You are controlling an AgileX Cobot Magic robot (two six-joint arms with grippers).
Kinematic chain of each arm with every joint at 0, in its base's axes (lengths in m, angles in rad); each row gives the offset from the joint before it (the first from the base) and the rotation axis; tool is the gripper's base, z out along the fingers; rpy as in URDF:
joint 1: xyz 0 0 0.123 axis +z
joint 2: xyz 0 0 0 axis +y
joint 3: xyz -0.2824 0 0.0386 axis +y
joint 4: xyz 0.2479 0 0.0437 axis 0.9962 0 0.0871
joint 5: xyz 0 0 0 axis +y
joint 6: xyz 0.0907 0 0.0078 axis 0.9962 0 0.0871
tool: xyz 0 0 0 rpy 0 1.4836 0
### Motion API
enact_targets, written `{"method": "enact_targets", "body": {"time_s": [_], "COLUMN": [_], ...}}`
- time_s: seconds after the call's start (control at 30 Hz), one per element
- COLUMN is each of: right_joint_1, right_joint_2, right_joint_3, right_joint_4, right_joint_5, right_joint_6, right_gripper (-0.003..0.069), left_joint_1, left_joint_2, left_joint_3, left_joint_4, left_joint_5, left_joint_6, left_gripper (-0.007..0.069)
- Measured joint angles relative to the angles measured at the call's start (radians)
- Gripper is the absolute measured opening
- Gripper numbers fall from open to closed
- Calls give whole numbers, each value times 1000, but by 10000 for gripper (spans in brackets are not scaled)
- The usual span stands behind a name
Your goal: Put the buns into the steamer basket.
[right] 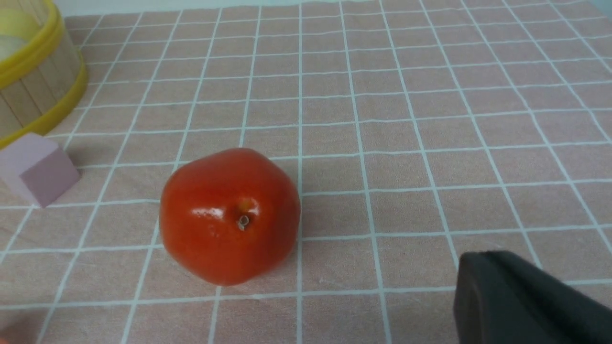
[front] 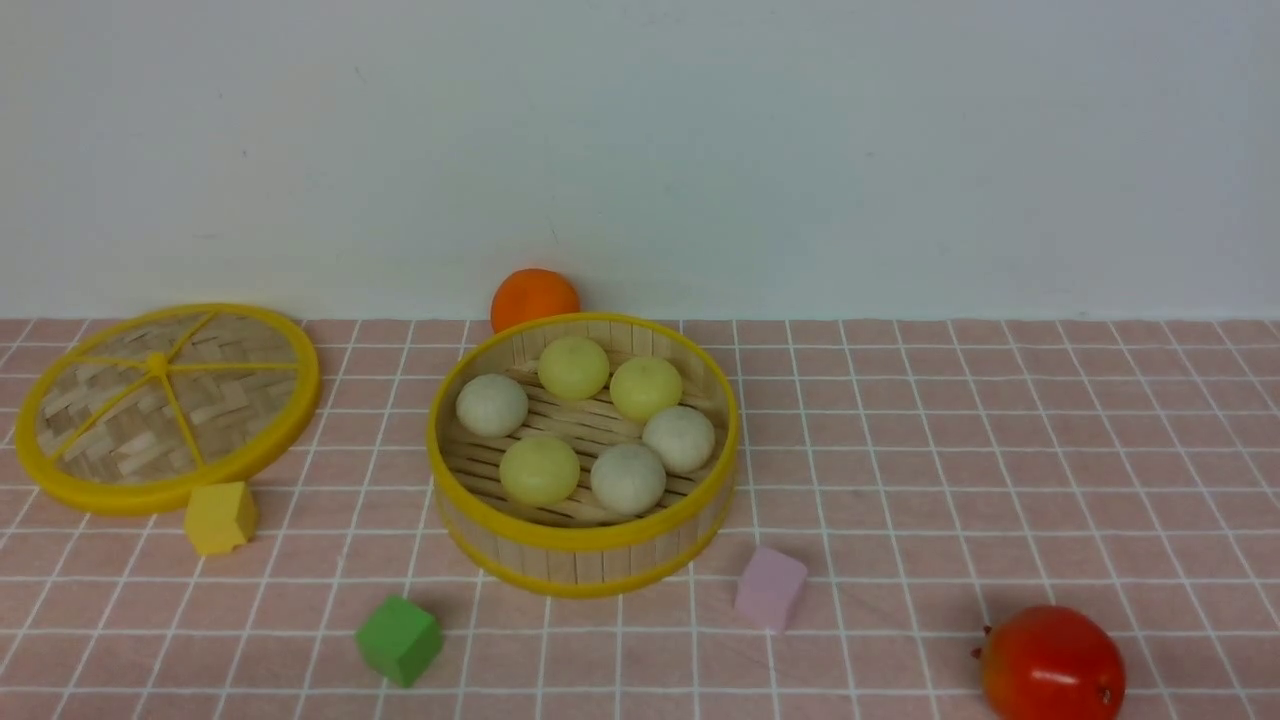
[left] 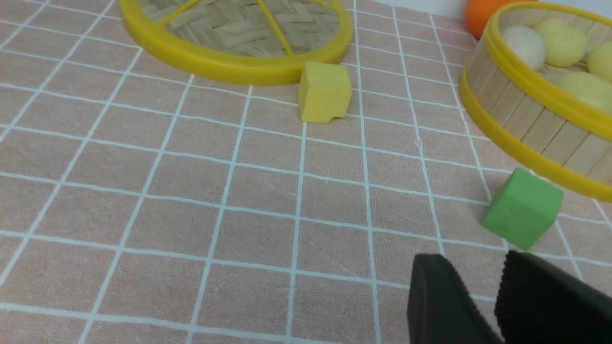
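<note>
You see all six buns (front: pixel 585 425) inside the steamer basket (front: pixel 583 562), center of the front frame, three yellow and three off-white. Lid (front: pixel 165 405) lies flat at left, yellow cube (front: pixel 220 517) touching its near rim. Green cube (front: pixel 399 640) and pink cube (front: pixel 770 588) sit just in front of the basket, red fruit (front: pixel 1052 665) lower right, orange ball (front: pixel 534 297) behind. Left end effector (left: pixel 483 306) fingers apart, empty, above the tabletop (front: pixel 1000 450). Right end effector (right: pixel 521 301) fingers together, holding nothing.
</note>
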Motion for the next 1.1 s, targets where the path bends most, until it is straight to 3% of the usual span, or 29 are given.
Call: {"method": "enact_targets", "body": {"time_s": [1.1], "right_joint_1": [0], "right_joint_2": [0], "right_joint_3": [0], "right_joint_4": [1], "right_joint_5": [0], "right_joint_6": [0], "right_gripper": [48], "left_joint_1": [0], "left_joint_2": [0], "left_joint_3": [0], "left_joint_4": [0], "left_joint_5": [0], "left_joint_6": [0], "left_gripper": [240]}}
